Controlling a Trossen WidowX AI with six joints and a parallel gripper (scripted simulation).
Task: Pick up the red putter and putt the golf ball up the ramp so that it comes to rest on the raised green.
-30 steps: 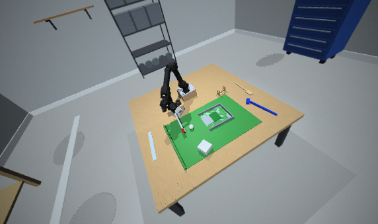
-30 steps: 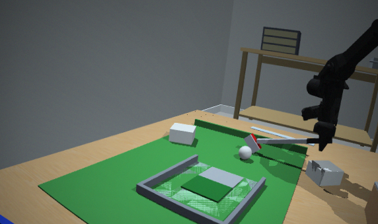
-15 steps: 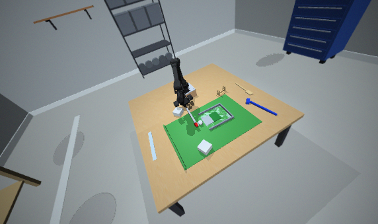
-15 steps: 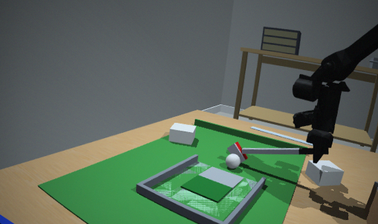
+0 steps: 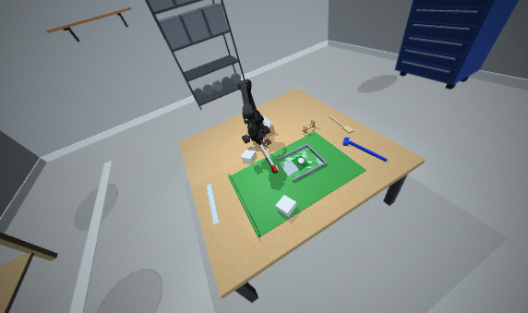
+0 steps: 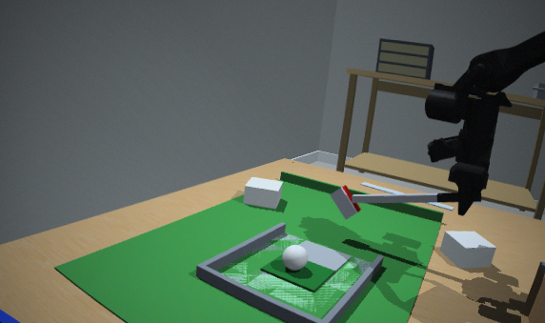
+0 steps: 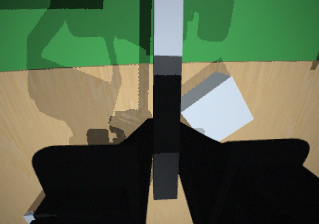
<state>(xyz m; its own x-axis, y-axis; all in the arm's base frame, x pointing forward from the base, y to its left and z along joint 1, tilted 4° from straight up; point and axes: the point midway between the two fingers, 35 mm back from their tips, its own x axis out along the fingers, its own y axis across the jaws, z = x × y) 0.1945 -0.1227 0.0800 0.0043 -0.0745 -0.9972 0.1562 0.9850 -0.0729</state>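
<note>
My gripper (image 5: 260, 143) (image 6: 461, 198) (image 7: 160, 123) is shut on the black grip of the red putter. The putter (image 5: 268, 156) (image 6: 395, 198) (image 7: 168, 30) has a pale shaft and a red and grey head. In the exterior view, its head is raised above the green mat (image 5: 249, 199) (image 6: 143, 272), behind the walled frame and apart from the ball. The white golf ball (image 5: 301, 161) (image 6: 295, 257) is on the dark raised green (image 6: 312, 280), near its middle. The grey ramp (image 5: 289, 168) (image 6: 329, 254) adjoins the green on the putter's side.
Low grey walls (image 5: 318, 153) (image 6: 257, 297) surround the green on three sides. One white block (image 5: 248, 156) (image 6: 467, 250) (image 7: 221, 110) stands near the gripper, another (image 5: 286, 206) (image 6: 263, 192) on the mat. A blue mallet (image 5: 366, 150), wooden spatula (image 5: 342, 124) and light-blue strip (image 5: 212, 204) lie around the mat.
</note>
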